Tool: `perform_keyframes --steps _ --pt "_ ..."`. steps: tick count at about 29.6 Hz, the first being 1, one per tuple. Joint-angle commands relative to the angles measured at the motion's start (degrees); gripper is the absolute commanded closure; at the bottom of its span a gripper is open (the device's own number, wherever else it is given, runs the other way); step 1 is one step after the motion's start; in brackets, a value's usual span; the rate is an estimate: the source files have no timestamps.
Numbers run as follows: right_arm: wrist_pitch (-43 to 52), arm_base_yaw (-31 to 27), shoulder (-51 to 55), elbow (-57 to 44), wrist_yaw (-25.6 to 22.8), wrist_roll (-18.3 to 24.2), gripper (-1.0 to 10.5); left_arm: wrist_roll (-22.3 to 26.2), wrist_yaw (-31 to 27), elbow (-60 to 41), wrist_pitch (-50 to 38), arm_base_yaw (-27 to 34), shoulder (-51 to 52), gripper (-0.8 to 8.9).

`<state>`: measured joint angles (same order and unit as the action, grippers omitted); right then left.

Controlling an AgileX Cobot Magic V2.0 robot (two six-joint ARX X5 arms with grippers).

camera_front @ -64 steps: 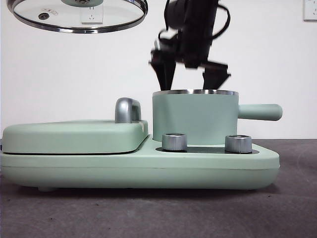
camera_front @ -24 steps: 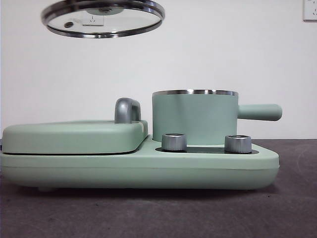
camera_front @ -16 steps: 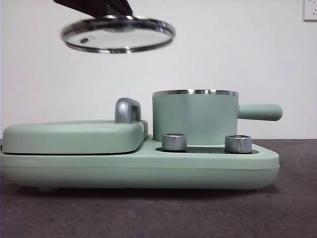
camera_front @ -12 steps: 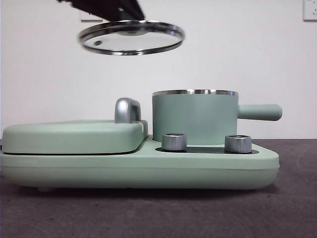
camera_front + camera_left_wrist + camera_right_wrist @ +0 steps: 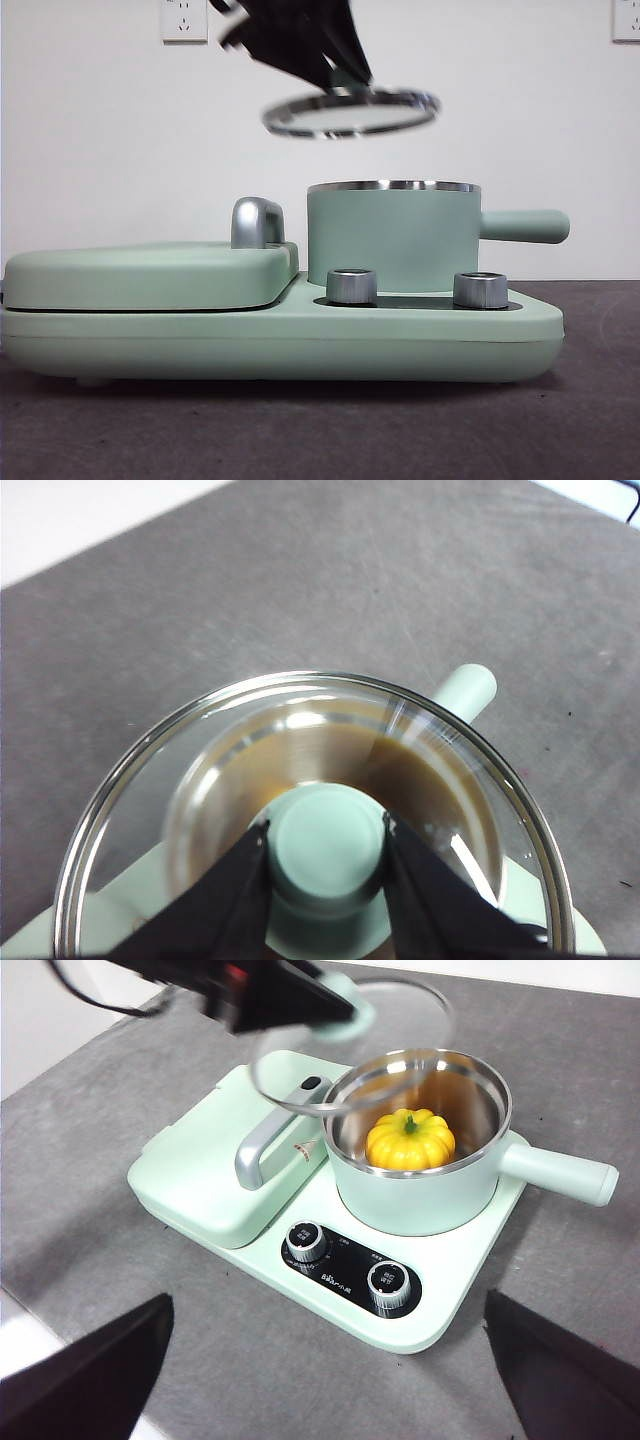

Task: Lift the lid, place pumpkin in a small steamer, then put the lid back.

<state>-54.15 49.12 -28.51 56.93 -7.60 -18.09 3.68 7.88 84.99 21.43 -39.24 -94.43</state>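
The glass lid (image 5: 350, 113) hangs tilted in the air just above the left part of the small steamer (image 5: 392, 235). My left gripper (image 5: 328, 852) is shut on the lid's mint green knob (image 5: 326, 838) and shows in the front view as a dark mass (image 5: 300, 40) coming from the top. The yellow-orange pumpkin (image 5: 410, 1138) sits inside the small steamer (image 5: 430, 1200); the front view hides it behind the pot wall. My right gripper (image 5: 327, 1300) is open, high above the near side of the appliance, holding nothing.
The steamer's straight side handle (image 5: 525, 226) sticks out to the right. A flat mint green griddle cover (image 5: 150, 275) with a chrome handle (image 5: 258, 222) lies left of the pot. Two steel dials (image 5: 352, 285) (image 5: 480, 290) stand on the base in front of the pot.
The lid has travelled right and down in my left gripper, from the upper left to just over the pot. The right gripper that hung over the pot has left the front view.
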Motion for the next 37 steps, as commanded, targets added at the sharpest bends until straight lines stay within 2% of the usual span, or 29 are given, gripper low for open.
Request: perform_keyframes --steps 1,17,37 --pt "0.6 0.6 -0.1 0.3 -0.2 -0.8 4.6 2.6 0.5 3.1 -3.5 -1.2 -3.2 8.08" --pt "0.6 0.6 -0.1 0.3 -0.2 -2.2 4.6 3.6 1.2 3.5 -9.9 -1.9 -9.2 8.08" --pt "0.5 0.6 -0.1 0.3 -0.2 -3.4 4.6 3.8 1.2 3.5 -7.3 -1.9 -13.5 8.07"
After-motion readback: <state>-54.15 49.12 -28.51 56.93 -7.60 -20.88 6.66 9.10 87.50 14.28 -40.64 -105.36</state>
